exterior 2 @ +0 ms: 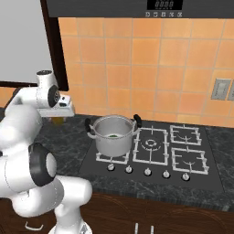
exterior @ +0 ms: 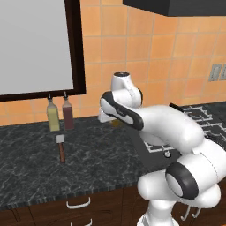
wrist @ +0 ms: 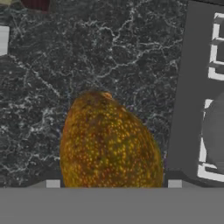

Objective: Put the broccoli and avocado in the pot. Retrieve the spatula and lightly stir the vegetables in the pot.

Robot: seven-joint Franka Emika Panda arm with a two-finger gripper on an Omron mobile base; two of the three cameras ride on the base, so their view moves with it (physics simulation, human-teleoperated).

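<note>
Here, in the left base view, the arm was seen bent over the dark counter [exterior: 35, 150] beside the stove, its hand just above a small orange-brown patch, judged to be the avocado [exterior: 115, 124], which was mostly hidden by the wrist. The spatula [exterior: 61, 148] was lying well to the left on the counter, its pale head toward the two bottles [exterior: 60, 114] standing against the tiled wall. In the right base view, the pot [exterior 2: 113, 135] was seen on the front left burner of the stove [exterior 2: 183, 155], and a small green thing, taken to be the broccoli [exterior 2: 112, 135], was already lying inside it; nothing else could be made out in the pot. The hand was held near the pot's left side, over the counter. In the hand view, the avocado [wrist: 109, 144] was shown large and close, held off the counter between the two finger tips of the gripper [wrist: 113, 184], whose jaws were closed on either side of it. The step in hand was judged to be the carrying of the avocado to the pot. For a sound grasp, the fruit should be kept centred between the tips, and the jaws kept closed across its narrower width, since its smooth rounded skin could slip out sideways.
</note>
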